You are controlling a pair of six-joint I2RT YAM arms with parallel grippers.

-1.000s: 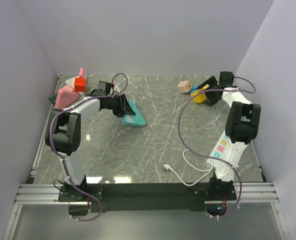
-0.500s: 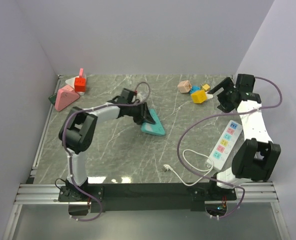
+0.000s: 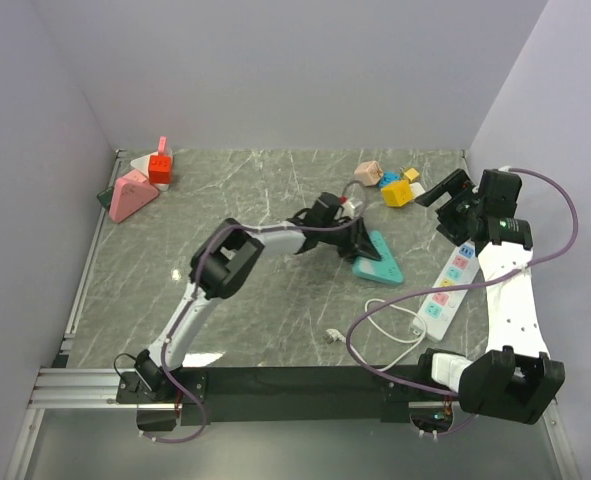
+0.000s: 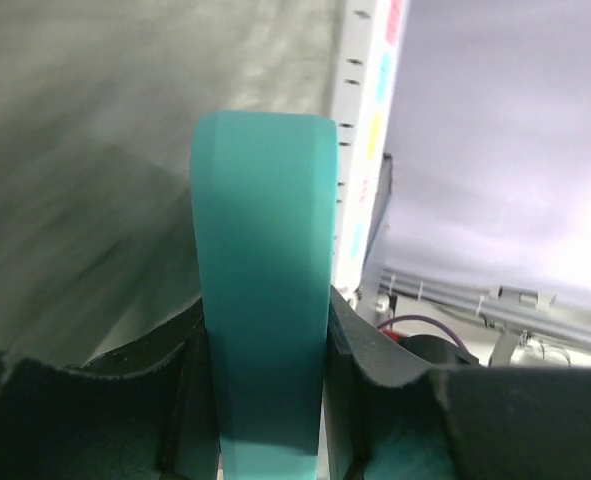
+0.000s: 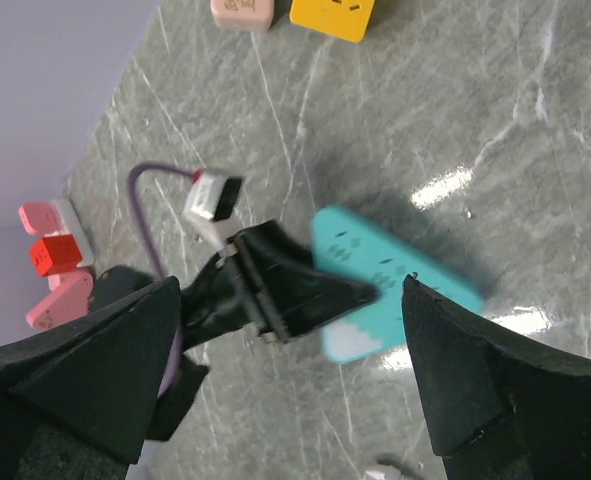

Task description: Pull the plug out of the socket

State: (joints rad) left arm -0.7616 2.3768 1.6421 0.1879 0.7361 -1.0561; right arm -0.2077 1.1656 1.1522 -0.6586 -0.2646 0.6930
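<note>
Evidently the left gripper (image 3: 359,241) is clamped on the teal socket block (image 3: 378,264), holding it out toward 3 o'clock (slotted face up, nothing seen seated in it) within reach of the right gripper (image 3: 443,203), whose jaws stand wide apart at 2 o'clock.

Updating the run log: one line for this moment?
left tool: shut on teal socket | right tool: open, empty

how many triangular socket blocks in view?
2. The teal socket block is mid-table, clamped in the left fingers; the pink socket block lies back left beside a red block. A dark thing by it is mostly hidden.
</note>
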